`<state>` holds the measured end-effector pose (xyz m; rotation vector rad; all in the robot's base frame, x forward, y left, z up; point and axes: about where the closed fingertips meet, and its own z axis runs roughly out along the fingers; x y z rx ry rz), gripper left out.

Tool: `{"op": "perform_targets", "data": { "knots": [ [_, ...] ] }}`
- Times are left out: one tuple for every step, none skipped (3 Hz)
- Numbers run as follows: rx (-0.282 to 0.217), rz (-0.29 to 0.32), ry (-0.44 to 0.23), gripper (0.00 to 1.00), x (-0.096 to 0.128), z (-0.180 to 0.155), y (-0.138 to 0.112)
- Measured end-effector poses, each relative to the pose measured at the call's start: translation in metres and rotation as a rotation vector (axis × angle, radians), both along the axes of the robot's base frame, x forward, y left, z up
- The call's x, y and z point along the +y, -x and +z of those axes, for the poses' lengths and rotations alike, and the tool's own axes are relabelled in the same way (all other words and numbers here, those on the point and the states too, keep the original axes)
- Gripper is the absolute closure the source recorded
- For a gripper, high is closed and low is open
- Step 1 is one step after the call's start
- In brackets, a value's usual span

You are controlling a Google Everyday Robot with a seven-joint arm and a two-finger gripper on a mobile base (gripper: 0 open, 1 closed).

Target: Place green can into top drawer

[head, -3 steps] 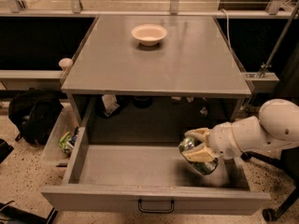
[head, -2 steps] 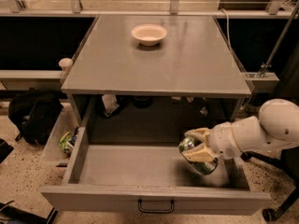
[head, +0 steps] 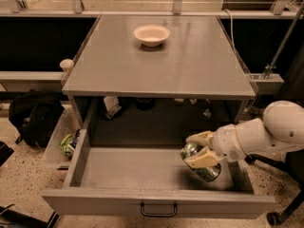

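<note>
The top drawer (head: 118,167) is pulled wide open below the grey tabletop, with a small black handle (head: 158,210) on its front. The green can (head: 202,164) lies tilted low inside the drawer at its right end, shiny with a silver end showing. My gripper (head: 198,149) reaches in from the right on a white arm. Its cream fingers (head: 202,159) are opening around the can's upper end. I cannot tell whether the can rests on the drawer floor.
A pale pink bowl (head: 151,34) sits at the back of the grey tabletop (head: 190,65). A black bag (head: 33,118) and a clear bin (head: 64,141) stand on the floor at left. A metal stand (head: 273,56) rises at right.
</note>
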<state>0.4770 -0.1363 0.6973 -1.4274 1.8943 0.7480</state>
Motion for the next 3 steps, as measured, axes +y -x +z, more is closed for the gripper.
{"op": "perform_targets", "data": {
  "knots": [
    [0.000, 0.000, 0.000, 0.16, 0.0000, 0.0000, 0.0000],
    [0.000, 0.000, 0.000, 0.00, 0.0001, 0.0000, 0.0000],
    [0.000, 0.000, 0.000, 0.00, 0.0001, 0.0000, 0.0000]
  ]
}}
